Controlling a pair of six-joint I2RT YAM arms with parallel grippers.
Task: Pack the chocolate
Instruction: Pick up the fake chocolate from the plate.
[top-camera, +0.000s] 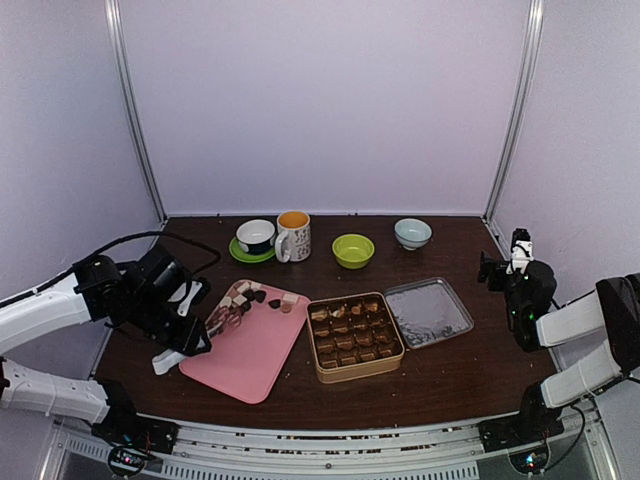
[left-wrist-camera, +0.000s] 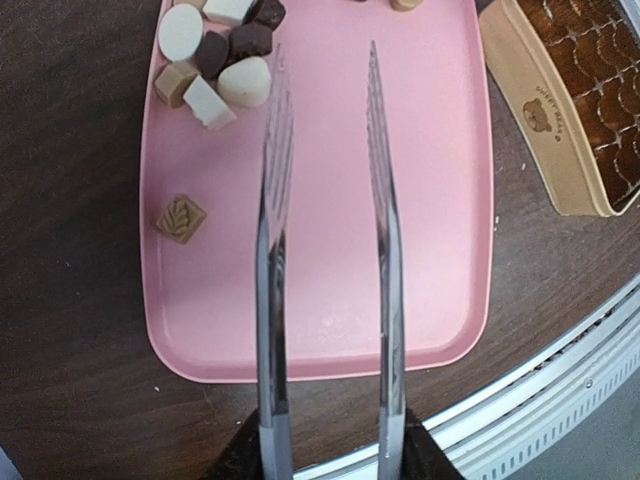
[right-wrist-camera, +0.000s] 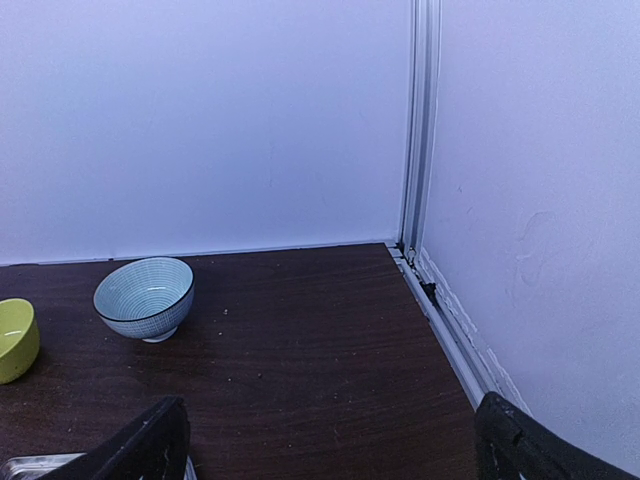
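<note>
Observed left pincer (top-camera: 195, 338) clamped on metal tongs (left-wrist-camera: 272, 250), tips apart above glossy pink tray (left-wrist-camera: 440, 200). Found chocolate (left-wrist-camera: 215, 60), rounded and blocky, heaped at tray's far corner. Recorded right pincer (right-wrist-camera: 335, 450) wide, empty. Noted dark wood-grain counter (right-wrist-camera: 300, 340), white walls (right-wrist-camera: 200, 120).

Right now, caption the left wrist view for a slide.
Open tongs over the pink tray, chocolates clustered at its far corner.

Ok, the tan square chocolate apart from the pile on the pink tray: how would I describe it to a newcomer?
Find the pink tray left of the gold tin. In the left wrist view, a pile of chocolates fills its far left corner; the tan square chocolate lies nearer the camera, left of the tongs. Unlike those plain pieces, it bears an embossed leaf.
</note>
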